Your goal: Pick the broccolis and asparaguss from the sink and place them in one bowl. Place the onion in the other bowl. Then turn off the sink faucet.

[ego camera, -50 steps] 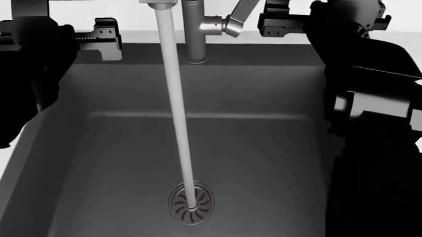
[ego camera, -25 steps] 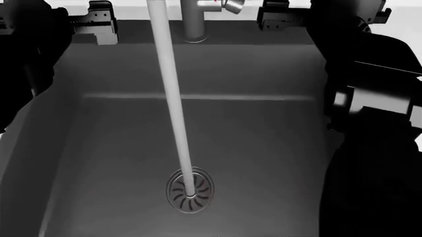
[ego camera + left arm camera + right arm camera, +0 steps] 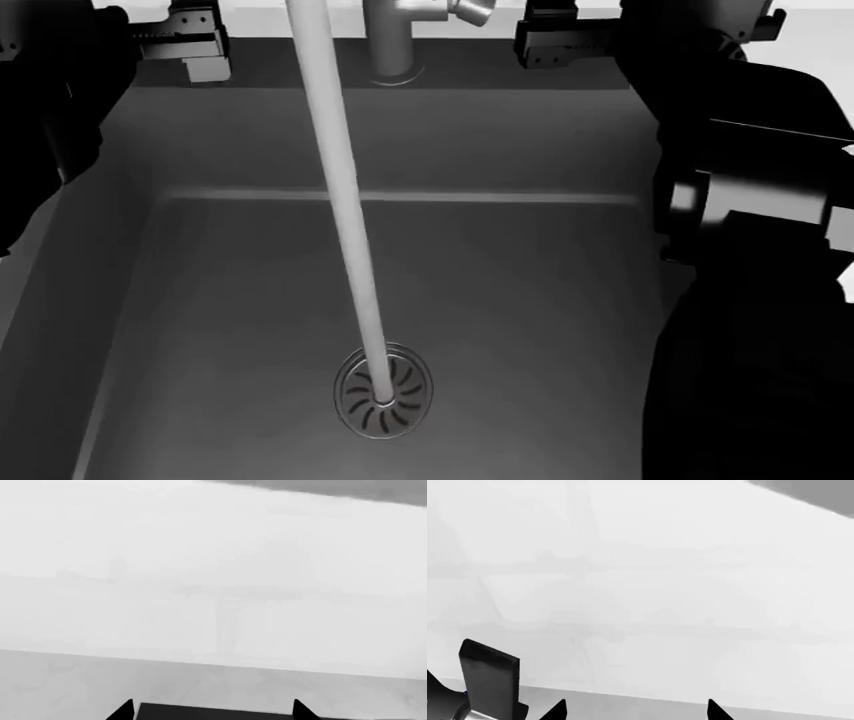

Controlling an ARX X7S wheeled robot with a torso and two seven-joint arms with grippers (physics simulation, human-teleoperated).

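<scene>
In the left wrist view there is almost only a pale, washed-out wall and a pale surface below it. Two dark tips of the left hand stand at the edge of the picture, apart from each other, with nothing between them, so this hand looks open and empty. No vegetable and no bowl can be seen here.

In the head view the sink fills the picture, and I see no broccoli, no asparagus and no onion in it; only the round slotted drain lies on the bottom. A white stream of water falls from above straight onto the drain, so the water runs. The sink faucet stands at the back rim, and its lever handle is cut off by the picture's edge. The right hand hangs just beside this handle, not touching it as far as I can tell; whether it is open I cannot tell here. The left hand is at the far left corner of the basin.

In the right wrist view again a pale wall, and two finger tips of the right hand apart, holding nothing. Part of the faucet is seen here, at the lower left.

I judge that the sorting part is finished and the last step is in hand: turning off the faucet. The next move calls for bringing the right hand to the lever and pushing it until the stream stops.
</scene>
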